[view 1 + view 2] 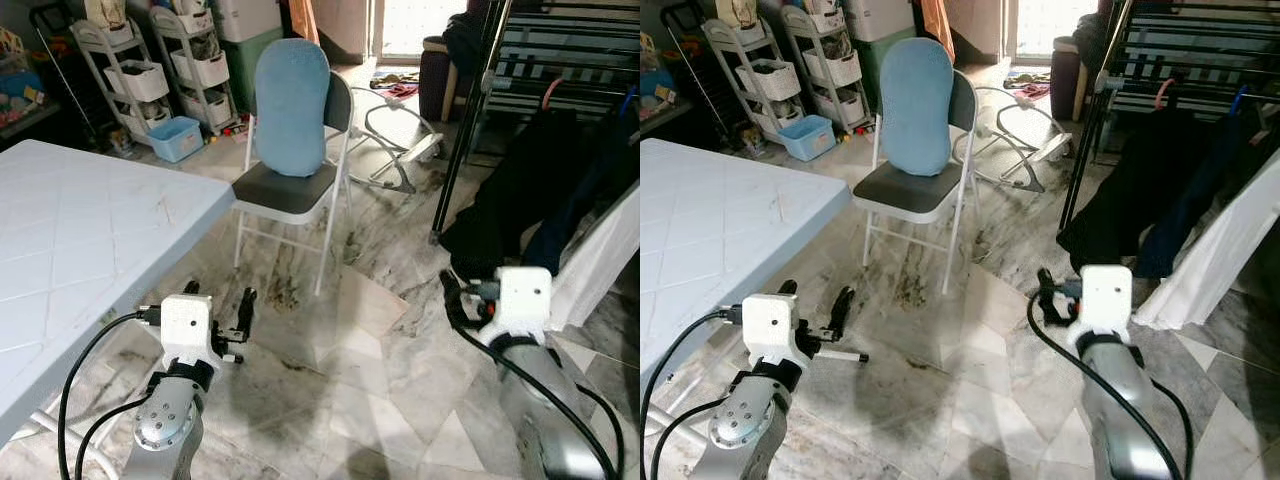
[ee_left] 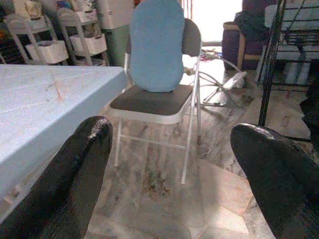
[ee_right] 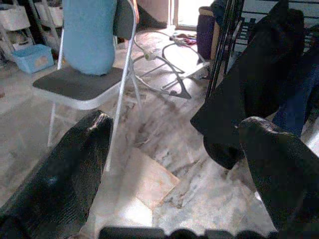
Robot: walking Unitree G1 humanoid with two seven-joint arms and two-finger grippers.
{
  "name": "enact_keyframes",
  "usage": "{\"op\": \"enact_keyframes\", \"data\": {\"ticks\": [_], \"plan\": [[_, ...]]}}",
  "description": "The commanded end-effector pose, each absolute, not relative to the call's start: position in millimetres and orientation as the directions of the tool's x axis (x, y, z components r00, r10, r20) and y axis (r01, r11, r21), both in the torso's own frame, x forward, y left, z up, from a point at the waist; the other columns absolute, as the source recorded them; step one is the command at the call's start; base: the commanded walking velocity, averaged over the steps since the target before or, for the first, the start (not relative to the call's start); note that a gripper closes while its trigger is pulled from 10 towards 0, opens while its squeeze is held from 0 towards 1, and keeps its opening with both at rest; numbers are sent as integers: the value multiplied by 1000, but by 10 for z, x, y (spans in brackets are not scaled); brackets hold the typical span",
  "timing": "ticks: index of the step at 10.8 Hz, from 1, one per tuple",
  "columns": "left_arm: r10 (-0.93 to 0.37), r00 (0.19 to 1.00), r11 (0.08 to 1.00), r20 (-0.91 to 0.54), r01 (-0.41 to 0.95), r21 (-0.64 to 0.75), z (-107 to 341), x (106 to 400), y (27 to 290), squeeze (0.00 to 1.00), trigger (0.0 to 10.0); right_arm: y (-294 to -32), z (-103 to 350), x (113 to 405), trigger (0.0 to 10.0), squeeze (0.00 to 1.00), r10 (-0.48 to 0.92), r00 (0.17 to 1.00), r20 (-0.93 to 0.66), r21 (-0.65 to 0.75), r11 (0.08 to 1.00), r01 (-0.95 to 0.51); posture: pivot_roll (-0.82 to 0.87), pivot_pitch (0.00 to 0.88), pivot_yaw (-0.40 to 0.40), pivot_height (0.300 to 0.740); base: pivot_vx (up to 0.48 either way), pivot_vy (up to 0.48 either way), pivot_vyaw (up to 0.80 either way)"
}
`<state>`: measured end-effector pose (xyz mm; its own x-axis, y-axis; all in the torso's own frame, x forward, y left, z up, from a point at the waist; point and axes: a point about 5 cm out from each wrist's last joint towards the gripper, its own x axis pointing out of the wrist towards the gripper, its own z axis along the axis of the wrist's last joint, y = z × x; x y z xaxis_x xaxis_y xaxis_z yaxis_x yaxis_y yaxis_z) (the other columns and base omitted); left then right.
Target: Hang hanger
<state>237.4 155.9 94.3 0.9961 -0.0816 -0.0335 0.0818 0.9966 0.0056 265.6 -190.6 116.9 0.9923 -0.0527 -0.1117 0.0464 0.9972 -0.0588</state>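
Note:
A black drying rack (image 1: 478, 95) stands at the right with dark garments (image 1: 520, 190) and a white cloth (image 1: 600, 262) hanging from it. A pink hanger hook (image 1: 552, 92) and a blue hanger hook (image 1: 628, 100) sit on its rail above the clothes. My left gripper (image 1: 218, 300) is low at the left beside the table, open and empty, pointing toward the chair. My right gripper (image 3: 172, 169) is low at the right, open with nothing between its fingers, facing the bottom of the dark garments. I see no loose hanger.
A folding chair (image 1: 285, 192) with a blue cushion (image 1: 292, 105) stands ahead in the middle. A white table (image 1: 80, 240) lies at the left. Shelf carts (image 1: 130, 70), a blue basket (image 1: 178, 138) and a wire bouncer frame (image 1: 395, 140) are farther back on the marble floor.

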Motion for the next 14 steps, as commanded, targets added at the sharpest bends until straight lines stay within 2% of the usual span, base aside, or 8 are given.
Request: {"op": "enact_keyframes", "data": {"ticks": [1,4,8,14], "plan": [[-62,997,998,-43,63,6,928,2392,1611,0,10000,-1882,1154,2678,10000,0,-55,992,-114,-49,998,50,-152,0,103,740,0,0,0],[-81,996,997,-24,81,3,973,2479,1613,0,10000,-1880,1140,2688,10000,0,-62,991,-121,-53,997,56,-162,0,109,740,0,0,-371],[-89,996,996,-3,89,-8,1032,2540,1630,0,10000,-1896,1155,2717,10000,0,-72,991,-113,-57,996,65,-159,0,108,740,0,0,-800],[-115,993,993,3,115,-18,1053,2534,1579,0,10000,-1881,1161,2746,10000,0,-83,990,-110,-54,996,77,-149,0,107,740,264,0,-800]]}}
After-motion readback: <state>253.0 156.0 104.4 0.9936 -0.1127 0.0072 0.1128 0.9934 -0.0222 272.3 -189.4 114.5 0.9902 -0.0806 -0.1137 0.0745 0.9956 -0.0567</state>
